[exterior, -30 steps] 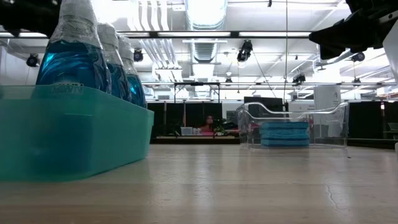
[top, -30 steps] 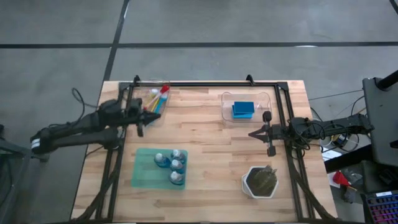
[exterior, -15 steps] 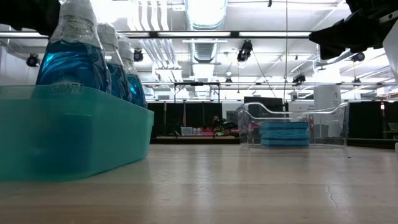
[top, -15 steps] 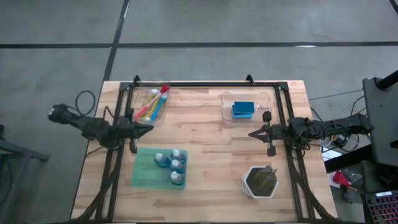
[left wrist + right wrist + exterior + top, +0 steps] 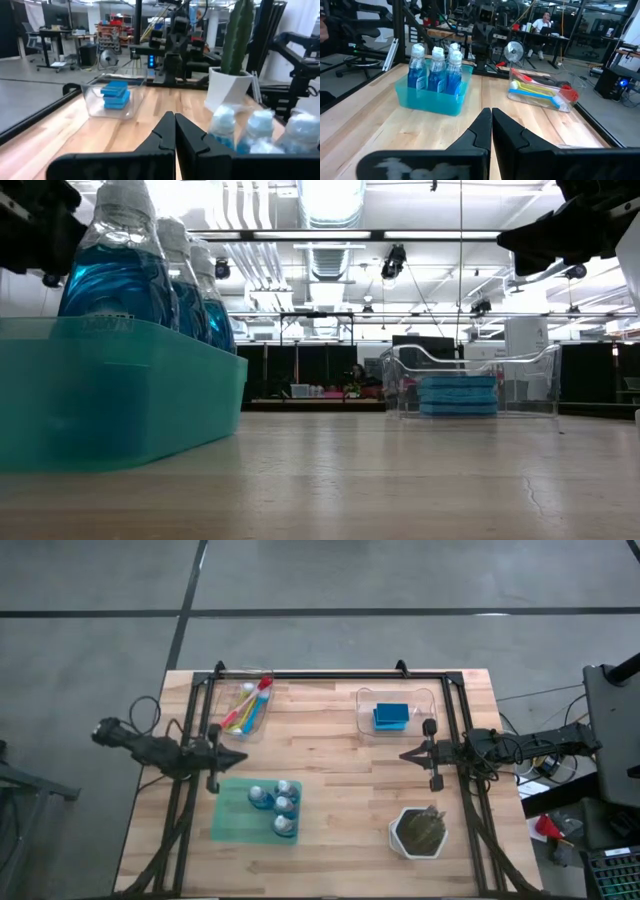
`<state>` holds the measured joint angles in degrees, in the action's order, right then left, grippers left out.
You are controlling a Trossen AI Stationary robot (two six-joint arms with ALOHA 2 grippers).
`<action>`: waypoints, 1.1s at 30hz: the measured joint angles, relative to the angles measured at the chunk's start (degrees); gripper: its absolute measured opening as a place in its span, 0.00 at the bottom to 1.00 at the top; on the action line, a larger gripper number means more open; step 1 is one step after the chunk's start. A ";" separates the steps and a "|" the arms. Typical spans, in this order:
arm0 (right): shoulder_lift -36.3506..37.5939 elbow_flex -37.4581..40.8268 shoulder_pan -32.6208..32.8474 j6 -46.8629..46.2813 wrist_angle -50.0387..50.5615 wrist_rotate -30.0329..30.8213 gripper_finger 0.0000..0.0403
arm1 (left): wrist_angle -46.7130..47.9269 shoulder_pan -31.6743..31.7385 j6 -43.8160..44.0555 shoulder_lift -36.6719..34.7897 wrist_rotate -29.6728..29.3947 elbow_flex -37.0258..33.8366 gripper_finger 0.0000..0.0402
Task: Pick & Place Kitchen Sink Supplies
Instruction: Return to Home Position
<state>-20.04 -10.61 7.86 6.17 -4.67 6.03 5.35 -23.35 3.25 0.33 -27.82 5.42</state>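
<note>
Overall, the light wooden plank table (image 5: 340,775) stands on a grey concrete floor (image 5: 400,580), and a black metal frame (image 5: 330,674) follows its far, left and right edges. Near the far left corner a clear plastic bin (image 5: 255,725) holds the slim white-headed brushes (image 5: 243,708) with pink, yellow-green and blue handles, lying flat. Near the far right corner a second clear bin (image 5: 425,715) holds the blue rectangular sponges (image 5: 392,716), one stacked on the other. A translucent turquoise tray (image 5: 232,815) towards the near left corner carries four small clear bottles (image 5: 283,805) of blue liquid with white caps, all upright. A white hexagonal pot (image 5: 395,830) with a dark plant sits towards the near right corner.

The left gripper (image 5: 238,756) hovers near the left edge, between the brush bin and the tray, its fingers pressed together on nothing. The right gripper (image 5: 405,754) hovers near the right edge, between the sponge bin and the pot, also closed and empty.

Behind the table is a big workshop with a ceiling of strip lights (image 5: 330,200); a person (image 5: 542,22) sits at a desk far off. From table height only three bottles show, the nearest cut off at the top, and the brushes are outside that view. The left wrist view shows the bottles blurred and partly cut off.
</note>
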 joint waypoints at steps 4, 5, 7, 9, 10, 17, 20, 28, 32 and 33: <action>0.02 0.00 0.00 -0.15 -0.04 0.02 0.02 | -0.91 1.61 -1.01 -0.25 1.61 -1.71 0.00; -0.01 0.00 -0.02 -0.09 -0.04 0.04 0.02 | -1.17 2.06 -1.29 -0.25 1.69 -1.78 0.00; 0.02 0.00 -0.01 -0.10 -0.07 0.03 0.02 | -0.99 3.22 -2.08 -0.25 2.26 -2.05 0.00; -0.03 0.00 0.00 -0.14 -0.07 0.03 0.02 | -0.86 4.55 -2.64 -0.25 4.38 -2.11 0.00; -0.03 0.00 -0.01 -0.06 -0.07 0.02 0.02 | -0.99 5.17 -2.98 -0.25 5.84 -2.22 0.00; -0.03 0.00 0.00 -0.14 -0.09 0.02 0.02 | -1.13 8.84 -7.62 -0.26 8.32 -2.45 0.00; -0.03 0.00 0.00 -0.02 -0.13 0.03 0.02 | -1.11 9.38 -10.63 0.15 6.62 -2.48 0.00; -0.03 0.00 -0.01 -0.12 -0.13 0.04 0.02 | -1.09 9.42 -11.94 1.73 2.85 -2.53 0.00; -0.03 0.00 0.00 -0.15 -0.13 0.04 0.02 | -1.03 9.42 -11.92 1.78 2.80 -2.57 0.00; -0.03 0.00 0.00 -0.12 -0.13 0.04 0.02 | -1.01 9.42 -11.89 1.79 2.78 -2.55 0.00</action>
<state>-20.08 -10.61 7.86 6.06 -4.80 6.07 4.34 -13.93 -8.64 2.12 -25.04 2.87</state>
